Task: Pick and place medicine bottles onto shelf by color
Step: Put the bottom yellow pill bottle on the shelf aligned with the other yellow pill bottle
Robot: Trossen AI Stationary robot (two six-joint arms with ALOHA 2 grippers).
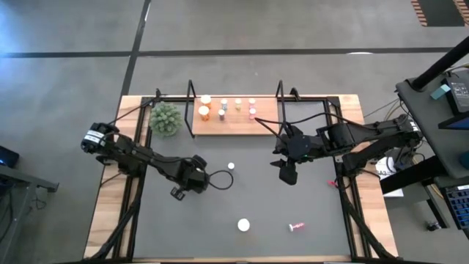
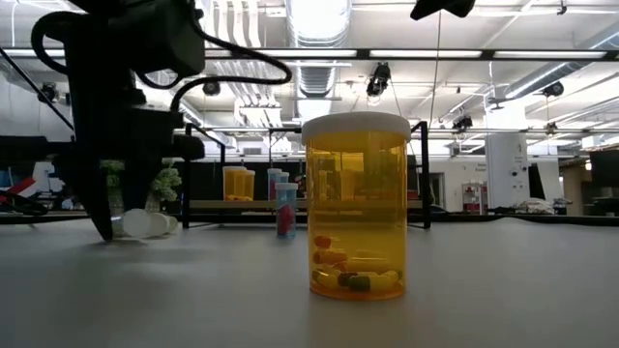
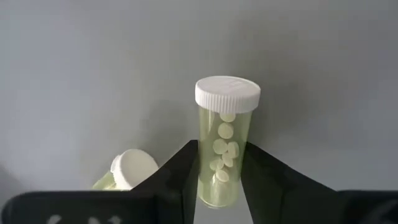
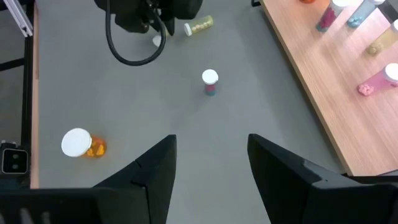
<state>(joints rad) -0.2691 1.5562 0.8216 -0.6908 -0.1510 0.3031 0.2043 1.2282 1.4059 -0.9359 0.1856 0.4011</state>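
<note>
Overhead, the left end effector [image 1: 178, 192] sits low over the dark mat on the surface [image 1: 108, 213], left of centre, while the right end effector [image 1: 287, 174] hangs over the mat just in front of the shelf [image 1: 234, 123]. That wooden shelf lies along the far edge and carries several small bottles; a green spiky plant ball [image 1: 166, 119] sits just beside its left end. On the mat a white-capped bottle [image 1: 231, 166] stands between the two arms, an orange bottle [image 1: 243, 225] stands near the front edge, and a pink bottle [image 1: 296, 226] lies on its side to the right of it. Level with the surface, the orange bottle [image 2: 356, 205] fills the middle of the picture with pills in its bottom, the left arm comes down at the left by two pale bottles lying on the mat, and the shelf [image 2: 309, 204] shows behind. Past the left wrist, the two dark fingers [image 3: 180, 180] are closed on the body of a yellow-green bottle [image 3: 222, 149] with white tablets inside, and a second yellow-green bottle [image 3: 127, 172] lies just beside it. Past the right wrist, the fingers [image 4: 155, 168] stand wide apart with nothing between them, above bare mat, with the shelf [image 4: 323, 93] off to one side.
</note>
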